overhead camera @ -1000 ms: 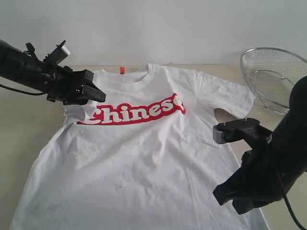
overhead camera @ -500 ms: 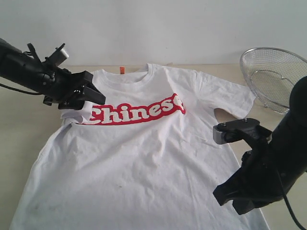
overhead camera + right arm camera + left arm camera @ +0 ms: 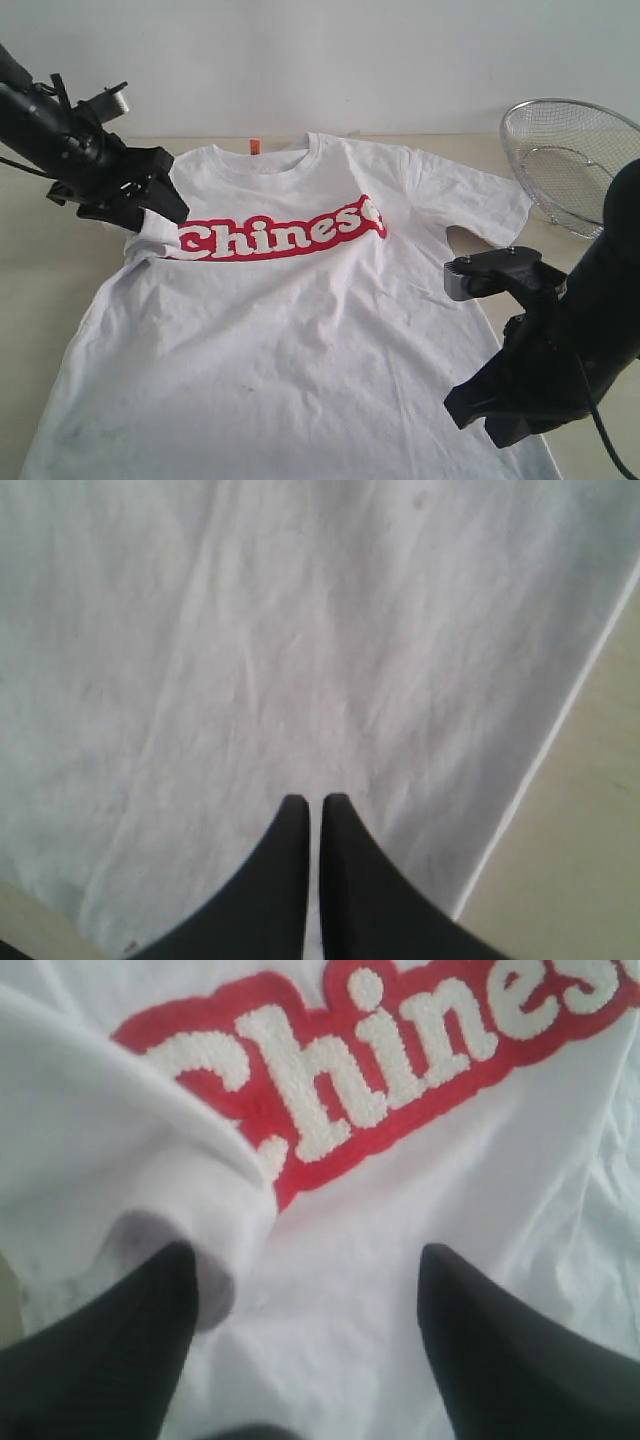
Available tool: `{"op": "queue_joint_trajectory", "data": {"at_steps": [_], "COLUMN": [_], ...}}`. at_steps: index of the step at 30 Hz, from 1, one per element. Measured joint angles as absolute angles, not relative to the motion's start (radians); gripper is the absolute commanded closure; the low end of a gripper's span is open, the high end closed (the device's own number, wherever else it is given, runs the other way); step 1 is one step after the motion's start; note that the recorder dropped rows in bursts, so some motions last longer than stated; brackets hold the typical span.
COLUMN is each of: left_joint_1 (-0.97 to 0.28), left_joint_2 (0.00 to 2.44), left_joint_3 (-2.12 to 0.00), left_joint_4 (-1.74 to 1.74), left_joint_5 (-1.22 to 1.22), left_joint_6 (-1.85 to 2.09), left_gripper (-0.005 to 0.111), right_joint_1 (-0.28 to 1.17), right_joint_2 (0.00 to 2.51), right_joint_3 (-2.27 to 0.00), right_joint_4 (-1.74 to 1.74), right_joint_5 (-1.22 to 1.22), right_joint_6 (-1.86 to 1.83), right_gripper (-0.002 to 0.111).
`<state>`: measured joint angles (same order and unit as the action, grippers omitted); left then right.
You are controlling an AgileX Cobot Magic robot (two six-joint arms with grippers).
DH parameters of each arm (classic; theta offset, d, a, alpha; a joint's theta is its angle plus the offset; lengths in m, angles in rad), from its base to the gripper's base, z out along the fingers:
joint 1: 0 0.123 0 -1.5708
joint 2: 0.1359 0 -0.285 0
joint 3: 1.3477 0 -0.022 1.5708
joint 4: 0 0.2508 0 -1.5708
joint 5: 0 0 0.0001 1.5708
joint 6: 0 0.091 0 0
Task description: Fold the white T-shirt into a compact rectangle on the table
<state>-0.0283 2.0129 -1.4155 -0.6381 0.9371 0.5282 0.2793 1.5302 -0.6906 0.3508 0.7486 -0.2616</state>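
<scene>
The white T-shirt (image 3: 300, 330) lies face up on the table (image 3: 40, 290), its red "Chinese" banner (image 3: 285, 232) showing. Its left sleeve (image 3: 148, 236) is folded inward and rests beside the banner's first letter. My left gripper (image 3: 165, 205) hovers just above that folded sleeve, open, with nothing between its fingers. In the left wrist view the gripper (image 3: 305, 1255) spans bare cloth, and the sleeve's cuff (image 3: 215, 1235) lies against one finger. My right gripper (image 3: 468, 408) is shut and empty over the shirt's lower right side. Its tips (image 3: 315, 802) are near the side hem (image 3: 545, 760).
A round wire-mesh basket (image 3: 575, 160) stands at the back right, beside the shirt's right sleeve (image 3: 480, 200). A white wall runs behind the table. Bare beige tabletop shows left of the shirt and at the right front corner (image 3: 590, 880).
My left gripper has drawn back to the left off the banner's first letter, and its jaws have widened. The sleeve stays folded on the chest. The right arm has not moved.
</scene>
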Motion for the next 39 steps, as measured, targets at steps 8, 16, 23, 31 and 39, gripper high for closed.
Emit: {"op": "queue_joint_trajectory", "data": {"at_steps": [8, 16, 23, 31, 39], "left_joint_1": [-0.028, -0.008, 0.052, 0.058, 0.058], "left_joint_2": [1.977, 1.932, 1.933, 2.017, 2.074], "left_joint_3": [-1.415, -1.415, -1.415, -1.415, -1.415], "left_joint_4": [-0.464, -0.276, -0.303, -0.463, -0.574], "left_joint_5": [1.022, 1.009, 0.806, 0.708, 0.677], "left_joint_6": [0.436, 0.330, 0.288, 0.344, 0.409], "left_gripper": [0.046, 0.046, 0.046, 0.046, 0.046], "right_joint_1": [0.279, 0.279, 0.279, 0.279, 0.279], "right_joint_2": [1.530, 1.530, 1.530, 1.530, 1.530], "right_joint_3": [-0.691, -0.691, -0.691, -0.691, -0.691], "right_joint_4": [0.351, 0.355, 0.359, 0.359, 0.359], "right_joint_5": [0.745, 0.745, 0.745, 0.743, 0.741], "right_joint_6": [-0.262, -0.274, -0.276, -0.276, -0.276], "right_gripper": [0.108, 0.108, 0.108, 0.108, 0.108]}}
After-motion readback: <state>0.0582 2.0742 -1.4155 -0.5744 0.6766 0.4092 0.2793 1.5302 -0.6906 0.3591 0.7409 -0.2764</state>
